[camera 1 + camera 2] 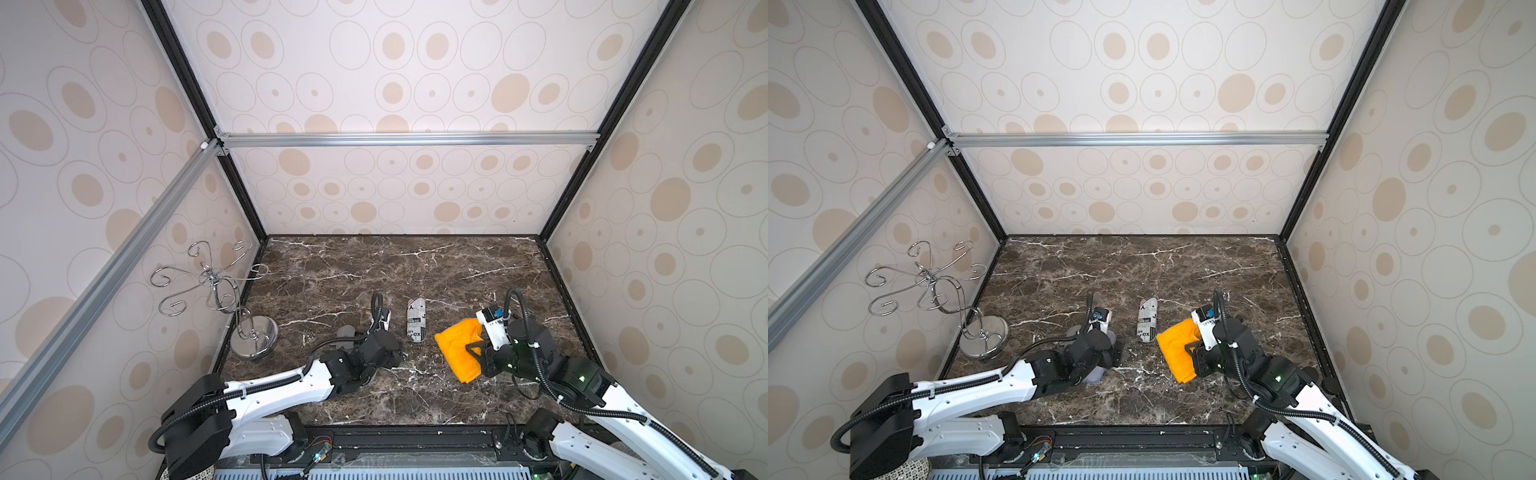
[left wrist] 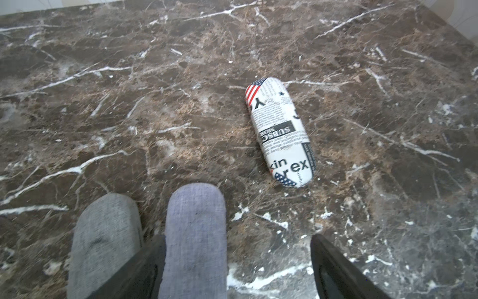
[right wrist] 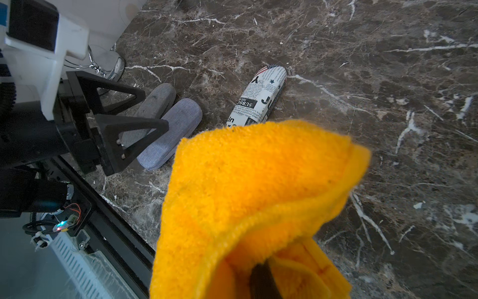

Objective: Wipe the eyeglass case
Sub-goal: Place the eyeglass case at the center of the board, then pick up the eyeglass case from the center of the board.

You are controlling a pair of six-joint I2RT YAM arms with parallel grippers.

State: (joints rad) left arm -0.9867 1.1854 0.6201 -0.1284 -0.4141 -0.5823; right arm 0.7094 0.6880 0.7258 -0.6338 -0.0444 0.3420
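Note:
Three eyeglass cases lie on the marble table. A white newspaper-print case point(image 1: 416, 321) point(image 2: 280, 132) point(image 3: 258, 99) lies alone in the middle. Left of it, a blue-grey case point(image 2: 195, 238) point(image 3: 172, 134) and a darker grey case point(image 2: 103, 243) point(image 3: 155, 103) lie side by side. My left gripper point(image 2: 236, 236) point(image 1: 1113, 358) stands open low over the blue-grey case, which lies between the jaws against one finger. My right gripper point(image 1: 473, 353) point(image 3: 261, 279) is shut on an orange cloth point(image 1: 457, 349) point(image 3: 258, 181), hanging just right of the newspaper-print case.
A chrome hook stand point(image 1: 253, 336) point(image 1: 984, 336) stands at the table's left edge, near the left arm. Patterned walls close in the table on three sides. A black rail point(image 3: 108, 227) runs along the front edge.

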